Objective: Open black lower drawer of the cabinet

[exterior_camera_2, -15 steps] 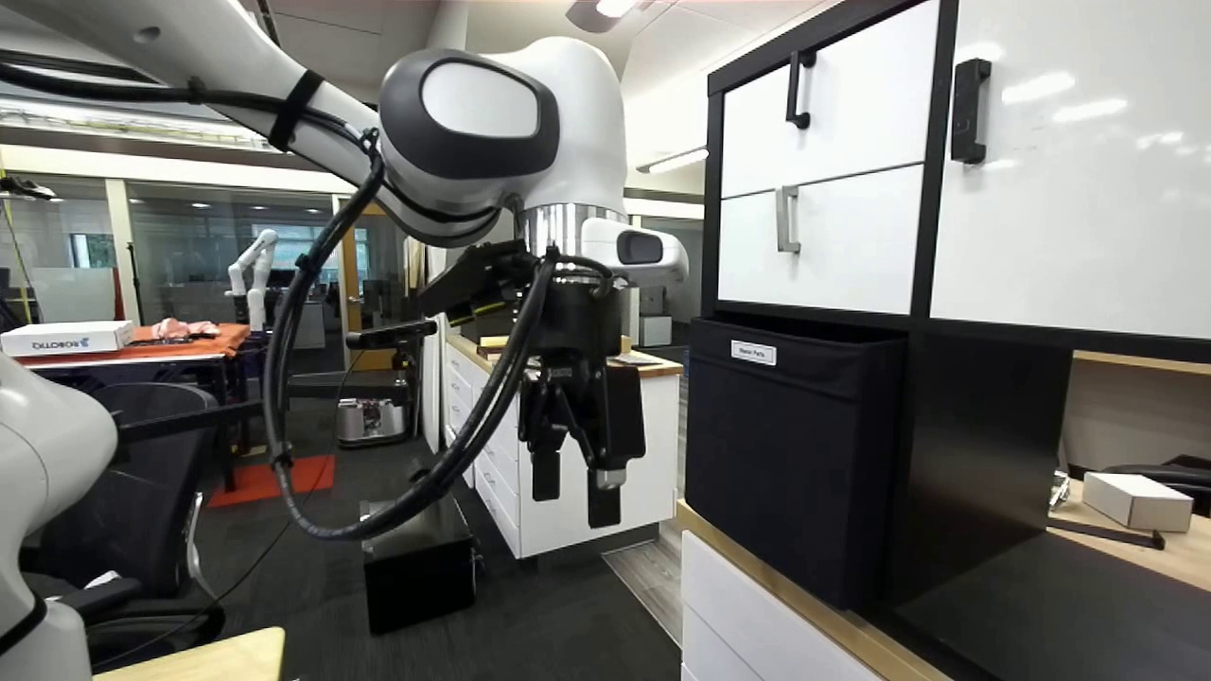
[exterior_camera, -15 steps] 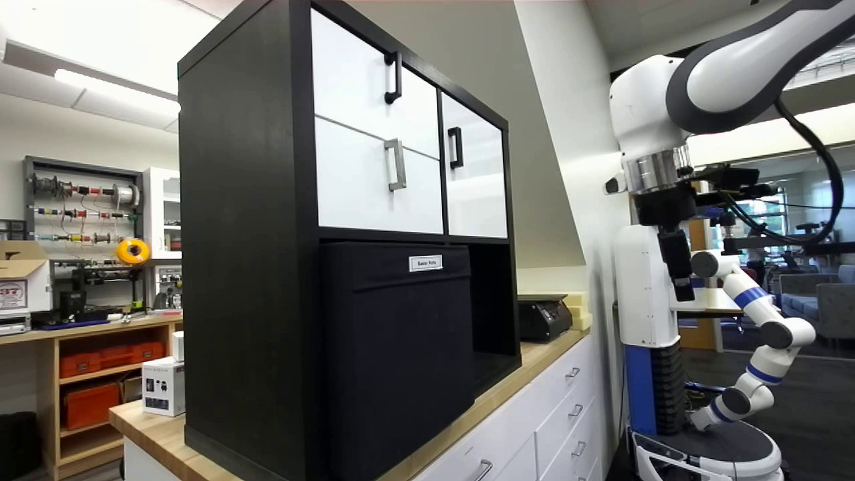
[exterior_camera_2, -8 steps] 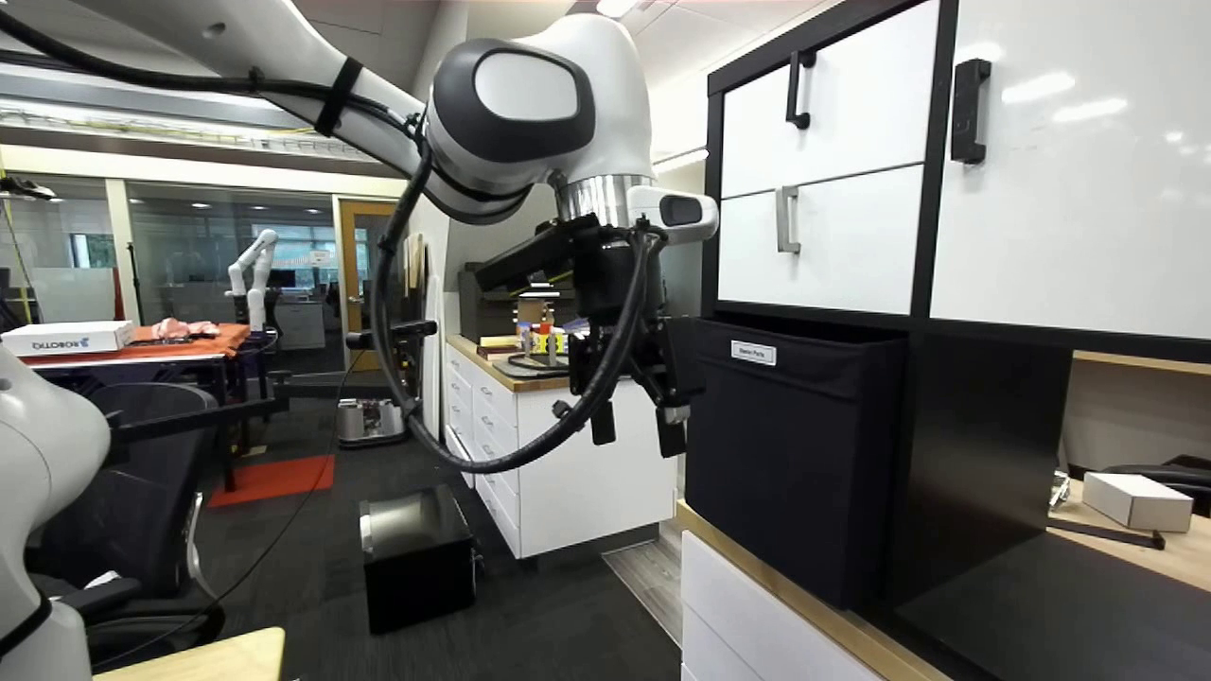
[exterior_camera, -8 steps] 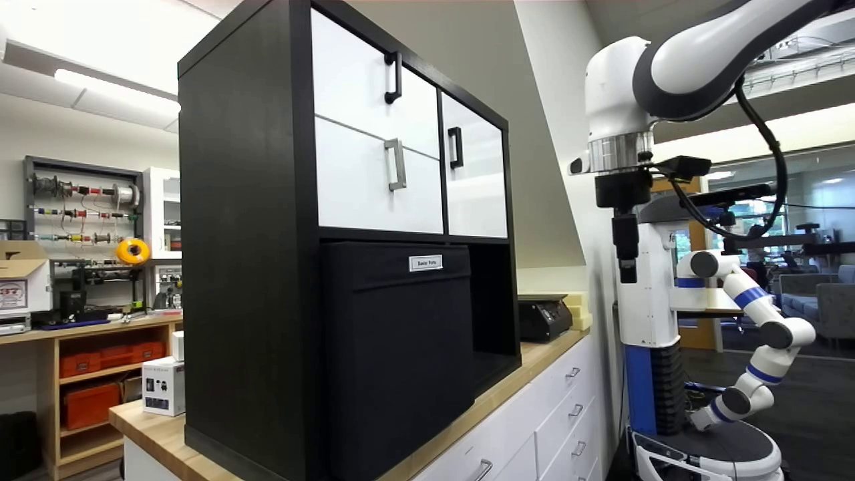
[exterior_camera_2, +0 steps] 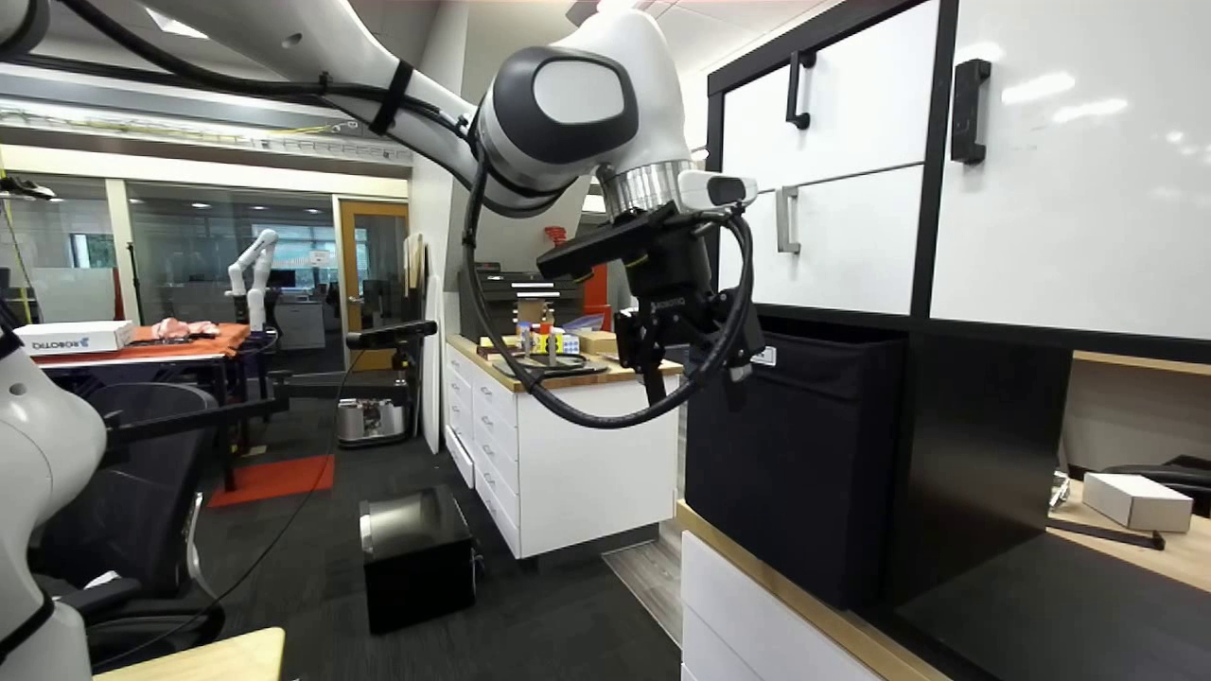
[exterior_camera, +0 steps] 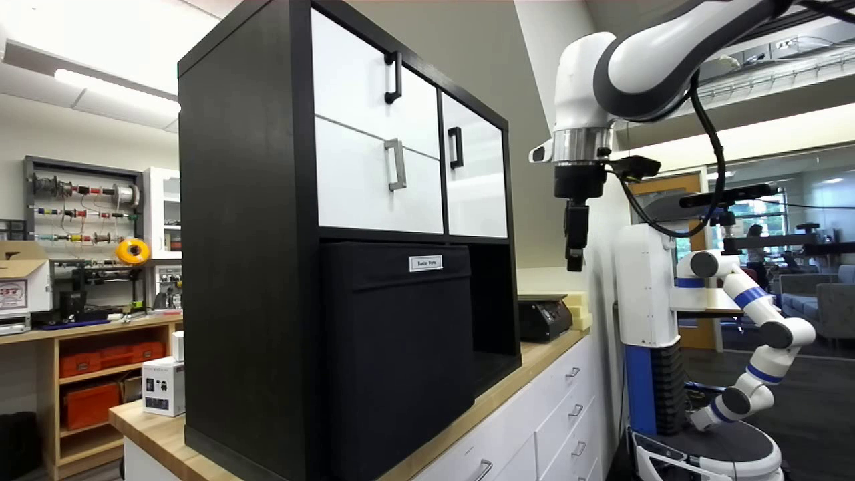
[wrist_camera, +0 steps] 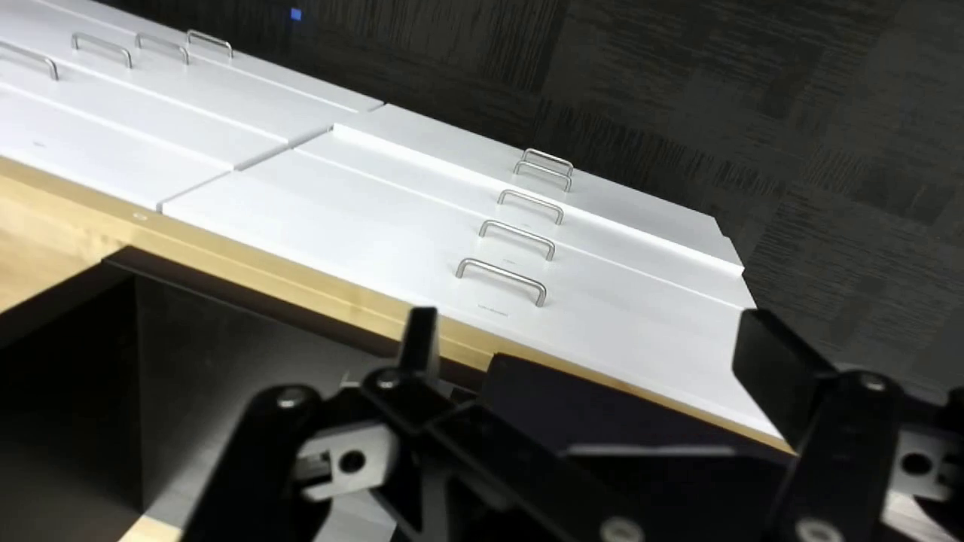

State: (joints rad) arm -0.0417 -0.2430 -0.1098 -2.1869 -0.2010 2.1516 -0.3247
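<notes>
The black lower drawer [exterior_camera: 401, 354] is a tall fabric-like black front with a small white label near its top edge; it also shows in an exterior view [exterior_camera_2: 790, 473] and the wrist view [wrist_camera: 587, 410]. It sits in the lower compartment of the black cabinet [exterior_camera: 237, 234], standing slightly forward of the frame. My gripper [exterior_camera: 574, 264] points down, in front of the cabinet. In an exterior view my gripper [exterior_camera_2: 695, 388] overlaps the drawer's top corner and partly covers the label. In the wrist view its fingers [wrist_camera: 599, 361] are wide apart with nothing held; contact cannot be told.
White upper fronts with handles [exterior_camera: 395, 164] are above the drawer. An open compartment [exterior_camera: 491, 300] is beside it. The cabinet stands on a wooden counter edge [wrist_camera: 301, 293] over white drawers with metal handles [wrist_camera: 504, 275]. A black device [exterior_camera: 544, 317] sits on the counter.
My arm and gripper have moved toward the cabinet and upward, from away from the drawer to overlapping its label in an exterior view. The drawer and cabinet have not moved.
</notes>
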